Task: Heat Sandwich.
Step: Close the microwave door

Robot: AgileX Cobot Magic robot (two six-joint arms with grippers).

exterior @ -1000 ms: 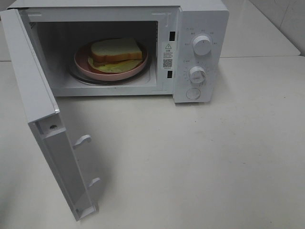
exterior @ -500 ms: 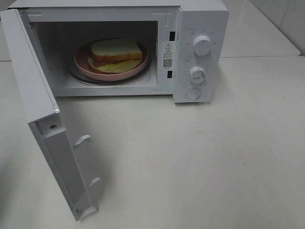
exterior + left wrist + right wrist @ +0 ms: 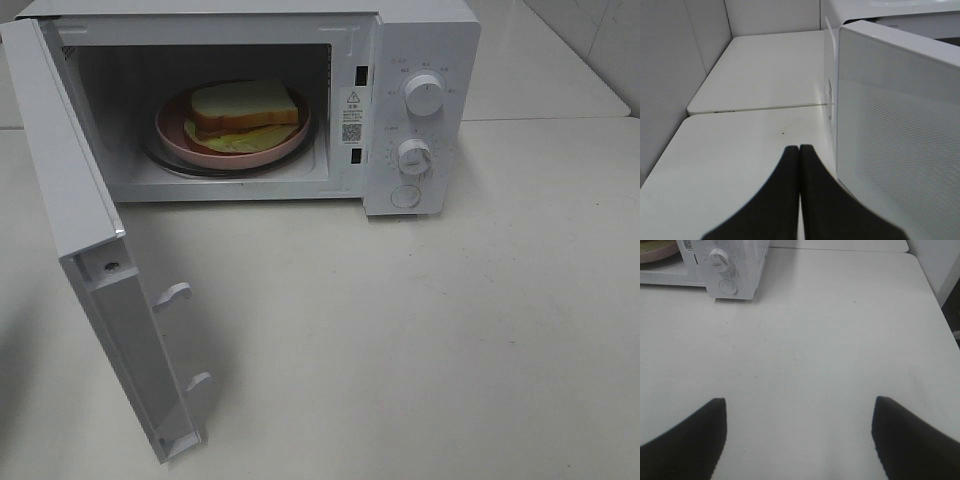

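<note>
Inside the open microwave, which stands at the far edge of the desk, the sandwich lies on a round pink plate. The plate sits on the turntable, about in the middle of the cavity, and I see nothing else in there. The door hangs wide open toward the near left corner of the desk, with its two latch hooks showing on the inner side.

The loading seems done, so I judge that the step in hand is to close the door. The left gripper has its jaws pressed together and holds nothing. It is just beside the outer face of the door. For the next move it probably needs to push this face and swing the door until the hooks enter the slots at the right side of the cavity. After this the upper knob and the lower knob will need turning. The right gripper is spread wide and empty, above the desk toward its right edge, well apart from the knobs.
</note>
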